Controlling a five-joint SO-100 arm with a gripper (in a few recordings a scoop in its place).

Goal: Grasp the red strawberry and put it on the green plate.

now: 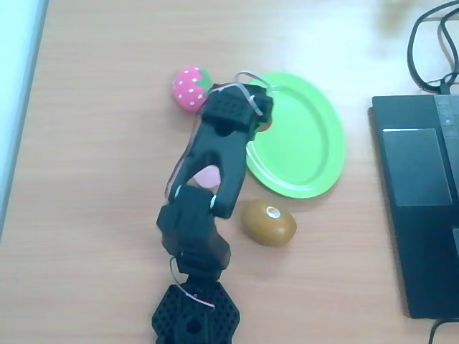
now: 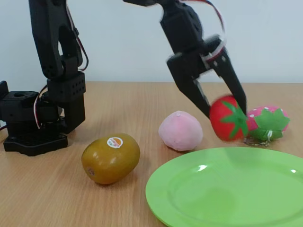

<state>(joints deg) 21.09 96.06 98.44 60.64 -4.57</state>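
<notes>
Desk (image 2: 142,101) of pale wood carrying everything, largest first. Green plate (image 2: 227,189) lying flat at the near right in the fixed view, lime, oval, raised rim, bare inside. Black arm rising from its base at the far left and bending over to the right. Tool (image 2: 226,109) pointing down, fingers closing on the red strawberry (image 2: 228,118) and gripping it off the desk, just beyond the plate's far rim, not touching the plate. Brown kiwi (image 2: 111,158) sitting left of the plate, sticker facing up. Pale pink ball (image 2: 180,131) resting behind the plate, between kiwi and tool. Pink dotted plush strawberry (image 2: 268,122) lying just right of the gripped strawberry. Dark laptop (image 1: 416,208) occupying the right edge in the overhead view.
</notes>
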